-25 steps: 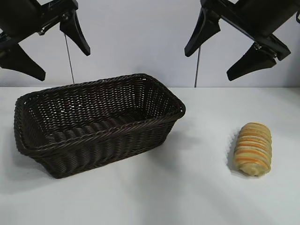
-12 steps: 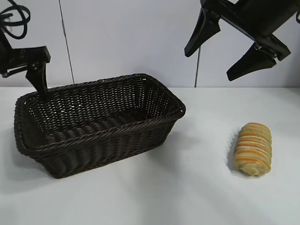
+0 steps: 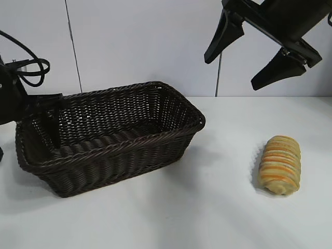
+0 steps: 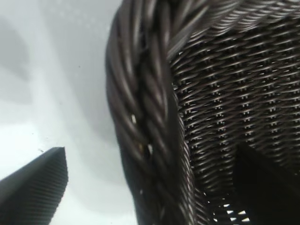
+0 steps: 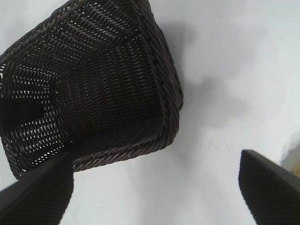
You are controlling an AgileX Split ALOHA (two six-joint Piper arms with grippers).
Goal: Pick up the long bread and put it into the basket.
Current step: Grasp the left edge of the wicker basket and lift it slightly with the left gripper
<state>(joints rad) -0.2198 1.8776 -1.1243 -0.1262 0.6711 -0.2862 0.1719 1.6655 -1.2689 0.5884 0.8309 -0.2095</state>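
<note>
The basket (image 3: 111, 137) is sitting on the white table (image 3: 207, 207), and everything else can be placed from it. The long bread (image 3: 280, 164) is lying on the table well apart from the basket, off its short end nearest the right arm, with nothing touching it; its orange-brown ridges are running crosswise along the golden loaf.

The left gripper (image 3: 31, 124) is reaching down at the basket's opposite short end, straddling the braided rim there. In the exterior view one dark finger (image 3: 52, 127) is hanging inside the basket against the woven end wall. The left wrist view is showing the same: the thick braided rim (image 4: 145, 122) is passing between the two fingers, one finger (image 4: 35, 187) standing outside over the table and the other (image 4: 265, 187) standing inside against the weave. There is a visible gap between each finger and the rim, so the jaws are bracketing the rim without clearly pinching it.

The right gripper (image 3: 257, 49) is hanging high above the table, up and beyond the basket's bread-side end, its fingers spread wide with nothing between them. Its wrist view is looking down at the basket's interior (image 5: 103, 89), with both fingertips (image 5: 37, 194) framing bare table.
</note>
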